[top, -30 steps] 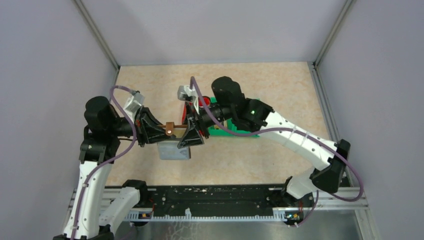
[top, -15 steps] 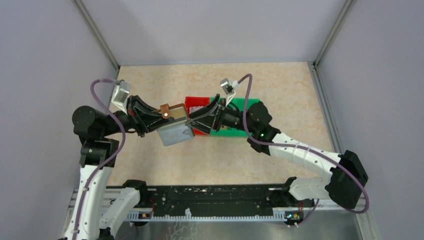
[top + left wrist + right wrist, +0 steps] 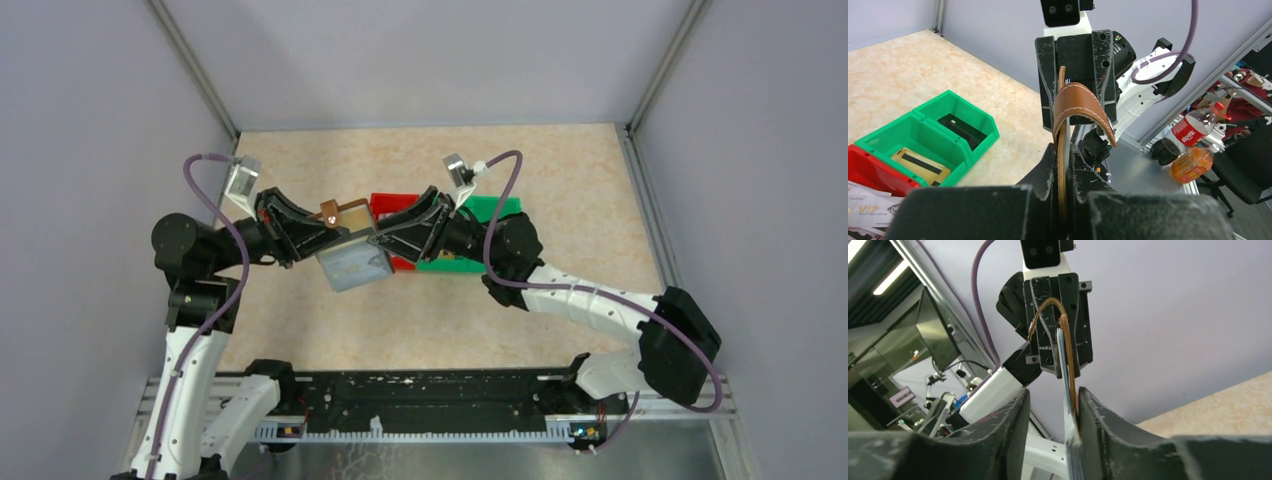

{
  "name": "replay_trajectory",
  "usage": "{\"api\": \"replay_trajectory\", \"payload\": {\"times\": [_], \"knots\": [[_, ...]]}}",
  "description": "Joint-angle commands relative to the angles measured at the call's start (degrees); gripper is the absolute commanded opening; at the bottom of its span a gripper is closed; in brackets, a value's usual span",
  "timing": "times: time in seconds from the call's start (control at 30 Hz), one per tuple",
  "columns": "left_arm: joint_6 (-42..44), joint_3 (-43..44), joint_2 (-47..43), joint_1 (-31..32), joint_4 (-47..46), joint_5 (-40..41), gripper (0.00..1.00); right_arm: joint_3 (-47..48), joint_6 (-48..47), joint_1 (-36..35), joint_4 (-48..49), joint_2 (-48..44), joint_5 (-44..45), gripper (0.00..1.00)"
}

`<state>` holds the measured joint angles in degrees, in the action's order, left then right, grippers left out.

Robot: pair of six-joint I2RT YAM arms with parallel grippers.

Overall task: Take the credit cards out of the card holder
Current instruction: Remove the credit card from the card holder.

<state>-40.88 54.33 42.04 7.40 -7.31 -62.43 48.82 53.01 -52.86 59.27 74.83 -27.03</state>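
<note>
**Holder pinched on the left, right jaws loose around its edge**

The left gripper (image 3: pixel 1063 156) has its jaws closed tight on the card holder (image 3: pixel 352 265). It holds it up off the desk (image 3: pixel 560 170), just left of the red bin (image 3: pixel 395 205). The brown snap tab curls over the top edge, and the pale grey-blue inside faces the top camera.

The right gripper (image 3: pixel 1053 392) faces the left one from the other side. Its jaws stand apart, with the holder's edge between them. In the right wrist view that edge lies against one finger (image 3: pixel 1113 440), with a clear gap to the other, so I read no grip there. I see thin pale layers edge-on but cannot tell whether any are cards.

In the left wrist view, the green bin (image 3: pixel 893 135) has a gold card with a dark stripe (image 3: pixel 920 166) in one compartment. A dark card (image 3: pixel 960 127) lies in the other. Printed paper scraps (image 3: pixel 870 212) lie in the red bin.
</note>
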Motion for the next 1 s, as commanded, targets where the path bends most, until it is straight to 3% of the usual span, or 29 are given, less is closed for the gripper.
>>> {"api": "replay_trajectory", "payload": {"times": [0.0,0.27,0.4,0.5,0.57,0.73,0.9,0.97], "knots": [[-3.84,-0.36,-0.85,0.25,-3.85,2.47,0.0,3.71,2.26,-0.41,5.37,1.51,0.14,0.34],[-7.61,-1.44,-1.3,0.25,-4.89,3.47,0.0,3.71,3.91,-0.41,4.13,2.29,1.37,0.0],[-7.85,-1.92,-1.23,0.25,-4.06,3.66,0.01,6.11,5.04,0.11,-0.37,2.71,-2.34,0.0],[-2.51,0.15,-0.15,0.25,2.06,4.98,0.27,11.71,0.58,0.72,-17.2,2.58,-8.17,0.0],[1.47,1.47,0.66,0.25,5.99,5.45,0.37,15.44,-5.18,0.74,-28.79,2.28,-11.01,0.0],[6.24,1.78,1.23,0.25,9.26,2.22,0.4,21.6,-14.85,0.93,-45.63,1.9,-15.44,0.0],[5.56,1.21,1.21,0.25,7.99,-1.67,0.4,25.37,-18.81,1.55,-52.33,2.37,-18.67,0.0],[2.6,0.55,1.12,0.25,3.62,-5.38,0.44,26.36,-18.29,2.25,-52.58,2.83,-19.65,0.0]]}}
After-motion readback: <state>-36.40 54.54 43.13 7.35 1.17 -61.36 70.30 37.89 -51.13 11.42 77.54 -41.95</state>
